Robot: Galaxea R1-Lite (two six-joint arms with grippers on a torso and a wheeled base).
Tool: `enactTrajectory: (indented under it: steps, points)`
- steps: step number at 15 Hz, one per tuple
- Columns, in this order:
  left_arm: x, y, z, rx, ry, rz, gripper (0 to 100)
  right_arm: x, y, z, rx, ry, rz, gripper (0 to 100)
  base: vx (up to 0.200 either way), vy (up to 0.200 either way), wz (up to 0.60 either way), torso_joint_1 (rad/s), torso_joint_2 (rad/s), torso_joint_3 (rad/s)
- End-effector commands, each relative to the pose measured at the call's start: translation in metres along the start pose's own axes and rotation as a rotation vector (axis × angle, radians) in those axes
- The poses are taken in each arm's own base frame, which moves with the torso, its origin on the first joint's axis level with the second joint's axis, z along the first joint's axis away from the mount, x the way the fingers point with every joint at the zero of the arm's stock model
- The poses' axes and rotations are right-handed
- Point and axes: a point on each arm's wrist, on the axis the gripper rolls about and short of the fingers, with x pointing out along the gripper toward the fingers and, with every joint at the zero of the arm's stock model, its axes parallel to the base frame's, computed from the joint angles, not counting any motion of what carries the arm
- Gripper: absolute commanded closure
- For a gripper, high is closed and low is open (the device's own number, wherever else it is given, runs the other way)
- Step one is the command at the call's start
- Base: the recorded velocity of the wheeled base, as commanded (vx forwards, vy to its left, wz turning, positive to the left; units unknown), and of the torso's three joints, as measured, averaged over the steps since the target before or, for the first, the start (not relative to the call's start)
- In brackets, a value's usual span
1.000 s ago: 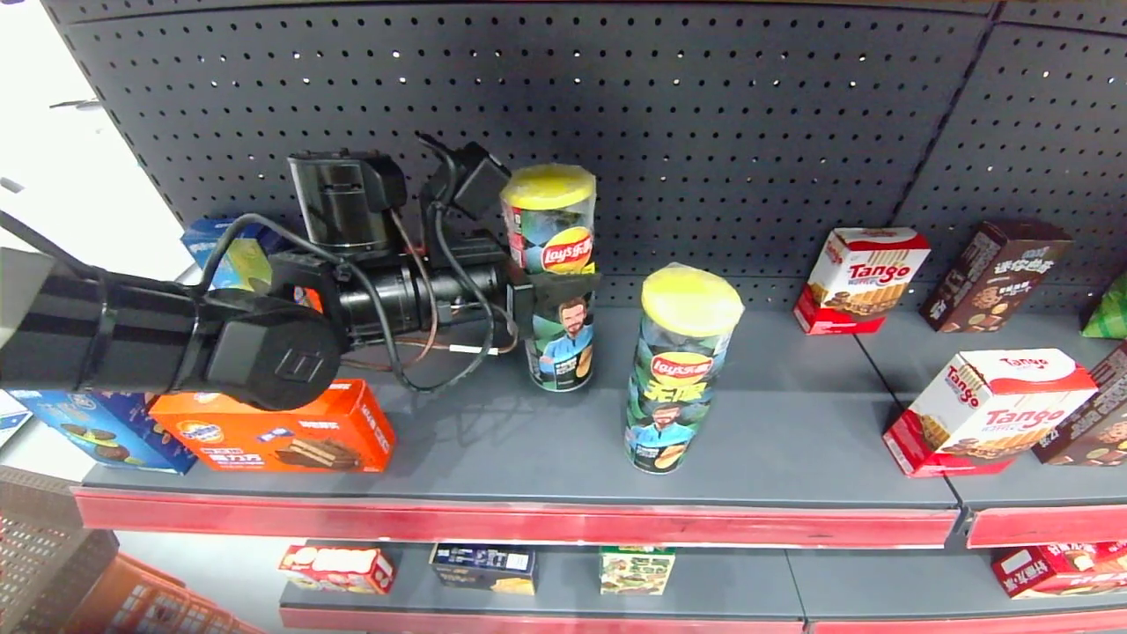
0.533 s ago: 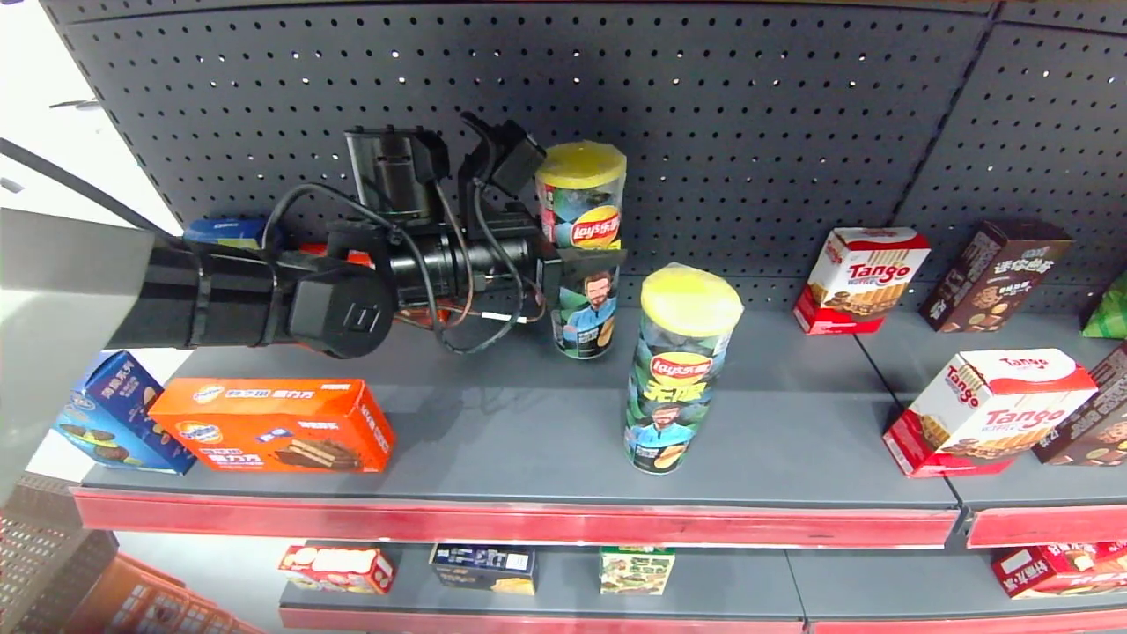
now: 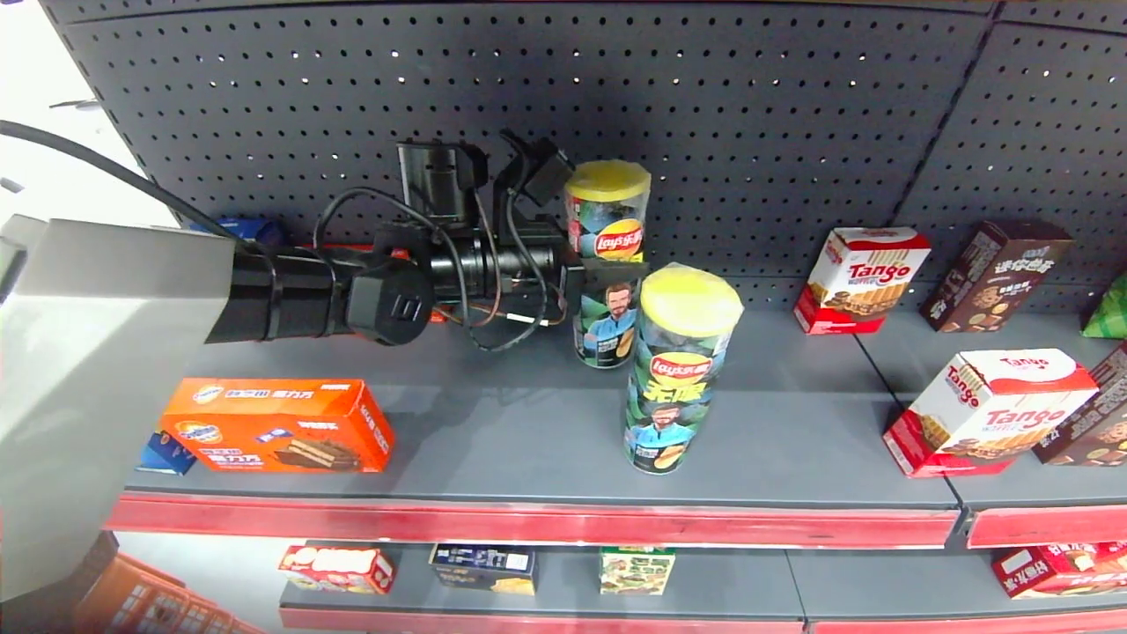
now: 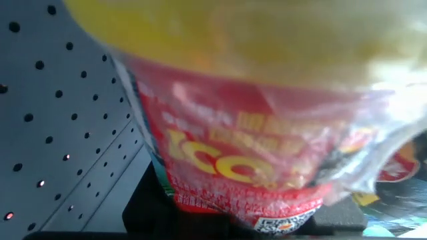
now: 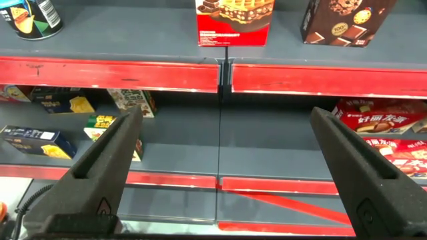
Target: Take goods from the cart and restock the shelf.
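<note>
Shelf [image 3: 493, 423] rear edge: my left gripper [image 3: 606, 271] clamps chip can [image 3: 607, 220]; lower it upright, clear of front can [image 3: 682, 370], before releasing.

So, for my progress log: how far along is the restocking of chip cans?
Done: one chip can stands on the shelf. In hand: the left gripper holds a second can upright behind it. Remaining: release and withdraw; the right gripper is open, empty.

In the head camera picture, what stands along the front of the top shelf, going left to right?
blue box → orange biscuit box → chip can with yellow lid → red-and-white wafer box → brown cookie box at the picture's edge
</note>
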Motion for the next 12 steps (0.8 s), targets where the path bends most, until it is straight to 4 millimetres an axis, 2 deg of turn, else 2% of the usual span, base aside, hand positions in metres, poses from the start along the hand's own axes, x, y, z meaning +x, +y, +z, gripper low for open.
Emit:
enactTrajectory:
  steps: [1,12]
  points:
    - [0.006,0.004,-0.007,-0.005,0.004,-0.004,100,0.0,0.0,0.0,0.0,0.001,0.0,0,0.0,0.0,0.0,0.0,0.0,0.0]
    - [0.023,0.015,-0.03,-0.012,0.013,-0.009,100,0.0,0.0,0.0,0.0,0.0,0.0,0,0.0,0.0,0.0,0.0,0.0,0.0]
